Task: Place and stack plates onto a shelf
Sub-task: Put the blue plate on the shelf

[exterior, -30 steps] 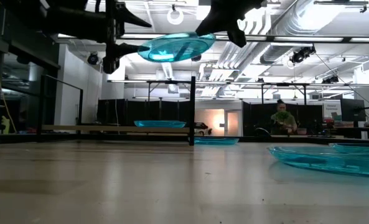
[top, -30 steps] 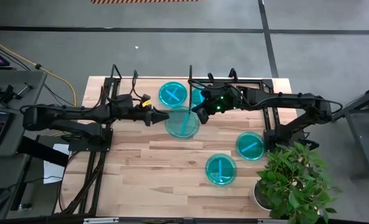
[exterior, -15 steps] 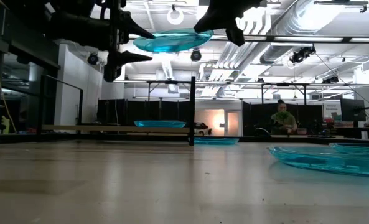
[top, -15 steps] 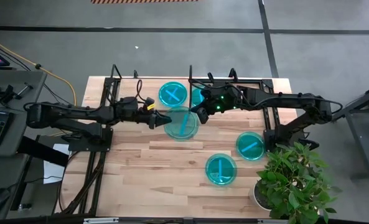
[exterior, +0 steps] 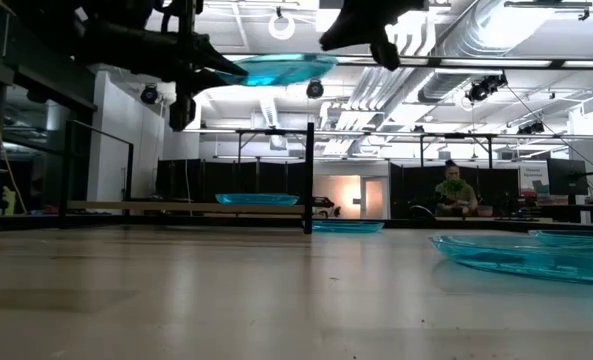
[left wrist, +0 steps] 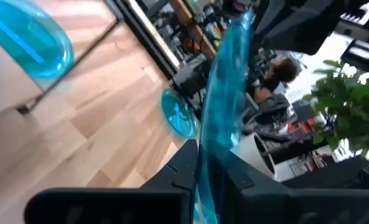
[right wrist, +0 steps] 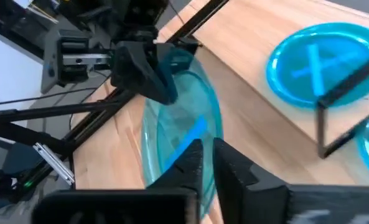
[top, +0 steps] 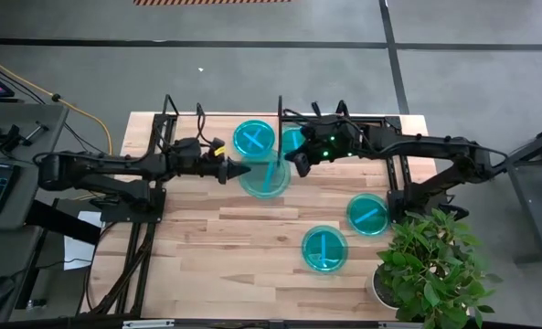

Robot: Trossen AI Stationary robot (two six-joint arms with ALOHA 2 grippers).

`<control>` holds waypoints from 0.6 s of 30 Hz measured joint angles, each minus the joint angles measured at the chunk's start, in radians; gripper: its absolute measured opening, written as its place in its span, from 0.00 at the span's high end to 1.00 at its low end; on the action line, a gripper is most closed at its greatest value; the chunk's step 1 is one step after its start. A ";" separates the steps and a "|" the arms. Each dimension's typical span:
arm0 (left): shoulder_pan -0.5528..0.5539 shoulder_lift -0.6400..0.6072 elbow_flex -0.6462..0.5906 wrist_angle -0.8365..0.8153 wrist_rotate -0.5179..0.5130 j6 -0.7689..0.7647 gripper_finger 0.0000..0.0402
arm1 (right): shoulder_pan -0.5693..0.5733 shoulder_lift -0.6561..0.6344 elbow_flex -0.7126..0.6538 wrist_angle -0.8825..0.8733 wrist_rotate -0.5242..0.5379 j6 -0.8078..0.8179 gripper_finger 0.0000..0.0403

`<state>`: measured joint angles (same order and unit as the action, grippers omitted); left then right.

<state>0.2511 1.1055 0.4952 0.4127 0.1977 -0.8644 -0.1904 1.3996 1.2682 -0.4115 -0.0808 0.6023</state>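
Left claw grips one raised plate (top: pixel 265 176); shelf (top: pixel 366 122) bears stacked plates (top: pixel 253 139).

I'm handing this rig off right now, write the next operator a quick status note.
Left end effector: shut on the raised plate, held in the air in front of the shelf.
Right end effector: at the same plate's opposite rim, just released.
Done: stacked plates on the shelf, another plate past the divider.
Left: shelve the raised plate, then two table plates.
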 joint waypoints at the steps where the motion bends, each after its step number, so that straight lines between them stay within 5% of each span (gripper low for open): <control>1: 0.007 -0.006 0.000 -0.008 0.001 0.007 0.95 | -0.010 -0.015 0.000 -0.026 0.002 0.000 0.91; 10: 0.137 -0.217 0.001 -0.133 -0.038 0.057 0.99 | -0.054 -0.177 0.000 -0.141 0.071 -0.035 0.63; 14: 0.183 -0.366 0.000 -0.250 -0.275 0.052 0.99 | -0.054 -0.217 0.000 -0.147 0.134 -0.035 0.59; 18: 0.156 -0.476 -0.007 -0.379 -0.655 -0.032 1.00 | -0.054 -0.226 0.000 -0.162 0.159 -0.035 0.59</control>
<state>0.4072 0.6299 0.4885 0.0336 -0.4574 -0.8967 -0.2443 1.1732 1.2686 -0.5734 0.0784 0.5674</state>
